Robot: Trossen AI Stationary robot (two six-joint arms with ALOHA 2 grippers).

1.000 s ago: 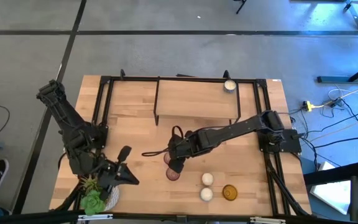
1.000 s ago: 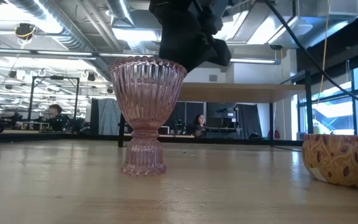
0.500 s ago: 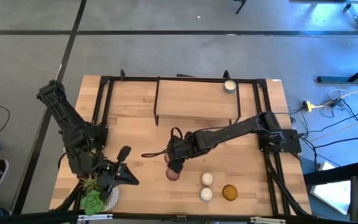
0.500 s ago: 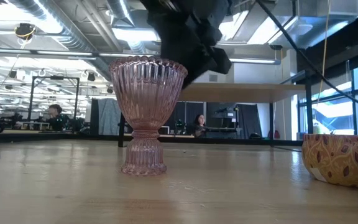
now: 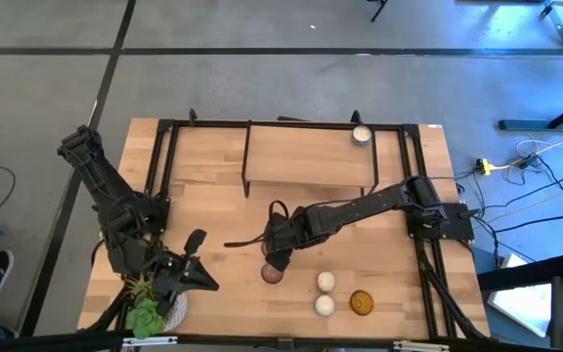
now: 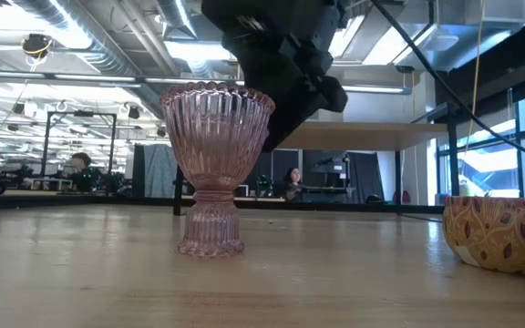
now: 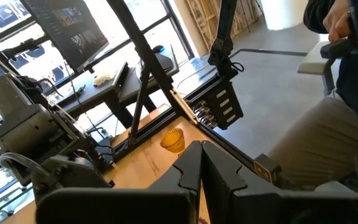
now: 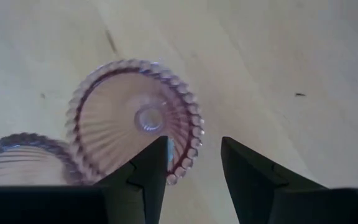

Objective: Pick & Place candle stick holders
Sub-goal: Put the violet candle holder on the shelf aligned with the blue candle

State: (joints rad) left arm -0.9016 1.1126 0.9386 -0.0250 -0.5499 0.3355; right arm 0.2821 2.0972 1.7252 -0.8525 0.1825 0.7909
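While the right gripper (image 5: 280, 256) hangs mid-table, the task reads as part-way at best.

High view: a pink holder (image 5: 273, 275) stands just beside the gripper on the near side. Two cream holders (image 5: 326, 282) and an amber holder (image 5: 361, 303) are clustered near it. A lone cream holder (image 5: 362, 135) sits well apart at the far edge of the table (image 5: 213, 186). Which end is the drop spot cannot be told, so the count of placed and unplaced holders stays open. The left gripper (image 5: 203, 281) waits near the plant (image 5: 150, 315).

Low view: the pink holder (image 6: 215, 164) is upright. It is ribbed translucent glass, a flared cup on a narrow waist and small foot, with a beaded rim. The right gripper (image 6: 281, 55) is above and behind the rim. An orange bowl (image 6: 490, 232) shows a mottled, leaf-like pattern.

Left wrist view: jaws together, nothing between them. A person sits beyond the table.

Right wrist view: jaws apart, and part of the scalloped rim lies in the gap (no clamp seen). A second pink holder (image 8: 23, 158) is just beside the first; touching or not, I cannot tell. The wood is pale and smooth-grained.
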